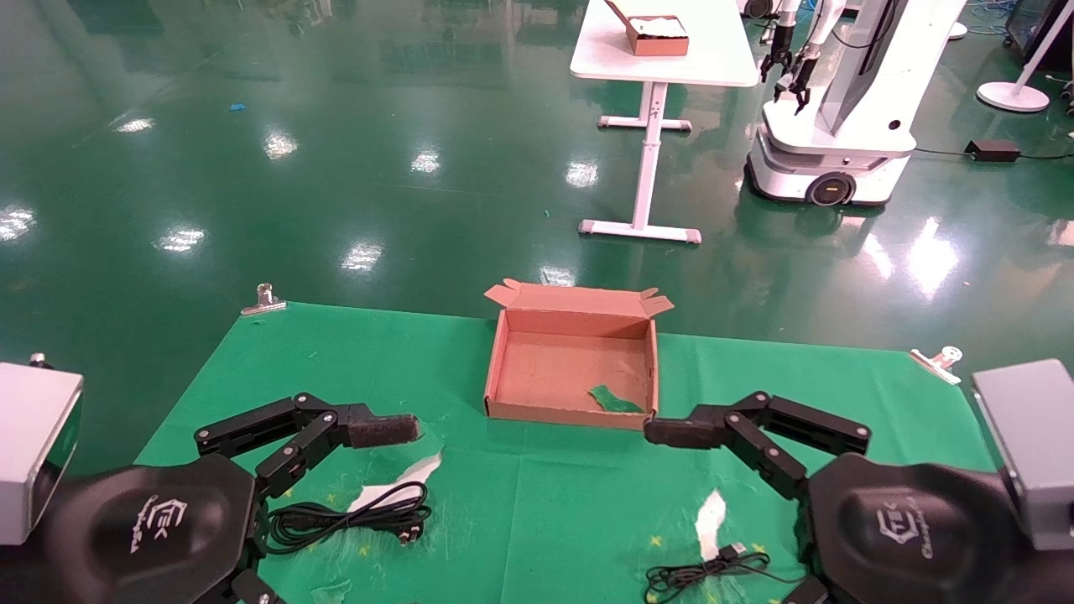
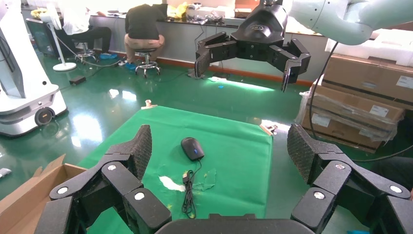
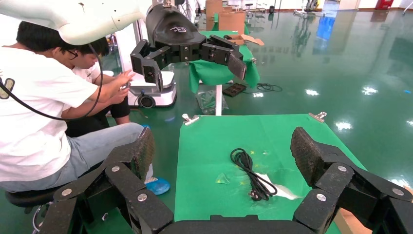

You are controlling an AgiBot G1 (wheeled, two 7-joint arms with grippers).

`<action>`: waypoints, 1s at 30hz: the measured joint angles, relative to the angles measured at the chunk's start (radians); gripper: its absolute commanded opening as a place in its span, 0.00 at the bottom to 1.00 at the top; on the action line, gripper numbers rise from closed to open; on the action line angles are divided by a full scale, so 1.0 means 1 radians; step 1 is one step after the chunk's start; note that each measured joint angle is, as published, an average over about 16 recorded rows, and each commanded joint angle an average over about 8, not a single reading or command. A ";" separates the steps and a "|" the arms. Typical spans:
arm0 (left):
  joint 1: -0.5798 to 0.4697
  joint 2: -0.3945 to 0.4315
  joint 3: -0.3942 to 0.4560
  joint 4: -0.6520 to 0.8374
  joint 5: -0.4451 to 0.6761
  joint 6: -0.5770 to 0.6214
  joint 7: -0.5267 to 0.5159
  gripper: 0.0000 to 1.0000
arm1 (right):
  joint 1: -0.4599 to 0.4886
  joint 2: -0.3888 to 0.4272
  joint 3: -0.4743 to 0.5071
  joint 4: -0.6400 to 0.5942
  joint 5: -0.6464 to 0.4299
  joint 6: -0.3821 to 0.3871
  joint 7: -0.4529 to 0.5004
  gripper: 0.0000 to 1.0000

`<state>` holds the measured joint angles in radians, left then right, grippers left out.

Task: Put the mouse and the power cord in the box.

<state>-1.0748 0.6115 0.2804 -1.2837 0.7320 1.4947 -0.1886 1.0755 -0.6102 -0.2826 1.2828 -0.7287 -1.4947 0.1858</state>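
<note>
Head view, L gripper (image 1: 394, 503): fingers spread wide, holding nothing, above cloth's left side.
R gripper (image 1: 663, 503): fingers apart too, nothing held, above right side.
Power cord (image 1: 352, 513): coiled on cloth beneath L gripper.
Mouse (image 2: 192, 148): on cloth under R gripper, thin cable beside.
Box (image 1: 573, 361): between grippers, far side of green cloth (image 1: 545, 503).

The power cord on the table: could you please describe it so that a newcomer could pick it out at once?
On the green cloth in front of the empty cardboard box, look on the robot's left side, near the left gripper. The power cord lies there in a loose coil. It is thicker than the mouse's thin cable on the right side, which ends in a silver USB plug.
</note>
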 measured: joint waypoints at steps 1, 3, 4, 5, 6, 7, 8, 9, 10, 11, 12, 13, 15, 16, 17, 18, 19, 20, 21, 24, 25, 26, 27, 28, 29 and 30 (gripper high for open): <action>0.000 0.000 0.000 0.000 0.000 0.000 0.000 1.00 | 0.000 0.000 0.000 0.000 0.000 0.000 0.000 1.00; 0.000 0.000 0.000 0.000 0.000 0.000 0.000 1.00 | 0.000 0.000 0.000 0.000 0.000 0.000 0.000 1.00; 0.000 0.000 0.000 0.000 0.000 0.000 0.000 1.00 | 0.000 0.000 0.000 0.000 0.000 0.000 0.000 1.00; 0.000 0.000 0.000 0.000 0.000 0.000 0.000 1.00 | 0.000 0.000 0.000 0.000 0.000 0.000 0.000 1.00; 0.000 0.000 0.000 0.000 0.000 0.000 0.000 1.00 | 0.000 0.000 0.000 0.000 0.000 0.000 0.000 1.00; 0.000 0.000 0.000 0.000 0.000 0.000 0.000 1.00 | 0.000 0.000 0.000 0.000 0.000 0.000 0.000 1.00; 0.000 0.000 0.000 0.000 0.000 0.000 0.000 1.00 | 0.000 0.000 0.000 0.000 0.000 0.000 0.000 1.00; 0.000 0.000 0.000 0.000 0.000 0.000 0.000 1.00 | 0.000 0.000 0.000 0.000 0.000 0.000 0.000 1.00; 0.000 0.000 0.000 0.000 0.000 0.000 0.000 1.00 | 0.000 0.000 0.000 0.000 0.000 0.000 0.000 1.00; 0.000 0.000 0.000 0.000 0.000 0.000 0.000 1.00 | 0.000 0.000 0.000 0.000 0.000 0.000 0.000 1.00; 0.000 0.000 0.000 0.000 0.000 0.000 0.000 1.00 | 0.000 0.000 0.000 0.000 0.000 0.000 0.000 1.00; 0.000 0.000 0.000 0.000 0.000 0.000 0.000 1.00 | 0.000 0.000 0.000 0.000 0.000 0.000 0.000 1.00; 0.000 0.000 0.000 0.000 0.000 0.000 0.000 1.00 | 0.000 0.000 0.000 0.000 0.000 0.000 0.000 1.00; 0.000 0.000 0.000 0.000 0.000 0.000 0.000 1.00 | 0.000 0.000 0.000 0.000 0.000 0.000 0.000 1.00; 0.000 0.000 0.000 0.000 0.000 0.000 0.000 1.00 | 0.000 0.000 0.000 0.000 0.000 0.000 0.000 1.00; 0.000 0.000 0.000 0.000 0.000 0.000 0.000 1.00 | 0.000 0.000 0.000 0.000 0.000 0.000 0.000 1.00; 0.000 0.000 0.000 0.000 0.000 0.000 0.000 1.00 | 0.000 0.000 0.000 0.000 0.000 0.000 0.000 1.00; 0.000 0.000 0.000 0.000 0.000 0.000 0.000 1.00 | 0.000 0.000 0.000 0.000 0.000 0.000 0.000 1.00; 0.000 0.000 0.000 0.000 0.000 0.000 0.000 1.00 | 0.000 0.000 0.000 0.000 0.000 0.000 0.000 1.00; 0.000 0.000 0.000 0.000 0.000 0.000 0.000 1.00 | 0.000 0.000 0.000 0.000 0.000 0.000 0.000 1.00; 0.000 0.000 0.000 0.000 0.000 0.000 0.000 1.00 | 0.000 0.000 0.000 0.000 0.000 0.000 0.000 1.00; 0.000 0.000 0.000 0.000 0.000 0.000 0.000 1.00 | 0.000 0.000 0.000 0.000 0.000 0.000 0.000 1.00; 0.000 0.000 0.000 0.000 0.000 0.000 0.000 1.00 | 0.000 0.000 0.000 0.000 0.000 0.000 0.000 1.00; 0.000 0.000 0.000 0.000 0.000 0.000 0.000 1.00 | 0.000 0.000 0.000 0.000 0.000 0.000 0.000 1.00; 0.000 0.000 0.000 0.000 0.000 0.000 0.000 1.00 | 0.000 0.000 0.000 0.000 0.000 0.000 0.000 1.00; 0.000 0.000 0.000 0.000 0.000 0.000 0.000 1.00 | 0.000 0.000 0.000 0.000 0.000 0.000 0.000 1.00</action>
<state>-1.0748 0.6115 0.2804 -1.2837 0.7320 1.4947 -0.1886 1.0755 -0.6102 -0.2826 1.2828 -0.7287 -1.4947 0.1858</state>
